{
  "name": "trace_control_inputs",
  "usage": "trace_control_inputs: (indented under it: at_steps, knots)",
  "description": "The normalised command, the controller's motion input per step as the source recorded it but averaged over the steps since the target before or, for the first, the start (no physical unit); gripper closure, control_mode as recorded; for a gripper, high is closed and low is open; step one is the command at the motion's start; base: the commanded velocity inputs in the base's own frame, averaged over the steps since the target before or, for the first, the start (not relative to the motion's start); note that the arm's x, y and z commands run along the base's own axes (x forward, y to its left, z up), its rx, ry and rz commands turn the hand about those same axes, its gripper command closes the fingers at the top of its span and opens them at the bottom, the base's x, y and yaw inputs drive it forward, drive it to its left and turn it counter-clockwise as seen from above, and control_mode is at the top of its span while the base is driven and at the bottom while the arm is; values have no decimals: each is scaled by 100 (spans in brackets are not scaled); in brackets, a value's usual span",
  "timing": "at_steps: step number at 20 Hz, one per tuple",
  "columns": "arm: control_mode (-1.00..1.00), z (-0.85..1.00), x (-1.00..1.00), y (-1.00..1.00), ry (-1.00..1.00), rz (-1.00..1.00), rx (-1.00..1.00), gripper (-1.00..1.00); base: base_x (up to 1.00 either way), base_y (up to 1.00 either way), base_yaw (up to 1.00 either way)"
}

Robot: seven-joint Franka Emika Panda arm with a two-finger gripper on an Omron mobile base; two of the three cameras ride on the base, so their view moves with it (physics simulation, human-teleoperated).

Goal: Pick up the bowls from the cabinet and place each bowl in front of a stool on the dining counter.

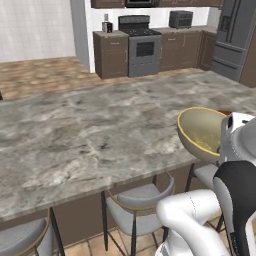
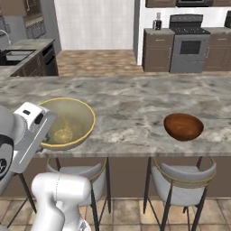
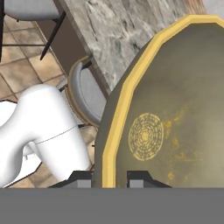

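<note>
The hand (image 3: 109,177) pinches the yellowish rim of the olive-beige bowl (image 2: 67,122), one finger inside and one outside, holding it tilted at the near edge of the tabletop (image 2: 131,101), above a stool (image 2: 74,173). The reddish-brown bowl (image 2: 182,126) already sits before another stool (image 2: 182,180). Released this near the edge while tilted, the held bowl could tip off onto the stool or floor
</note>
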Motion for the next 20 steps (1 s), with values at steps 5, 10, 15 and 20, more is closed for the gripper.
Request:
trace_control_inputs:
  at_steps: [5,10,15,20]
  knots:
    - [100,0,0,0,0,0,0,100,53,58,-8]
    - [100,0,0,0,0,0,0,100,46,56,-8]
    - [-100,0,1,1,3,0,0,100,0,0,0]
    - [-100,-2,52,60,0,-2,0,100,0,0,0]
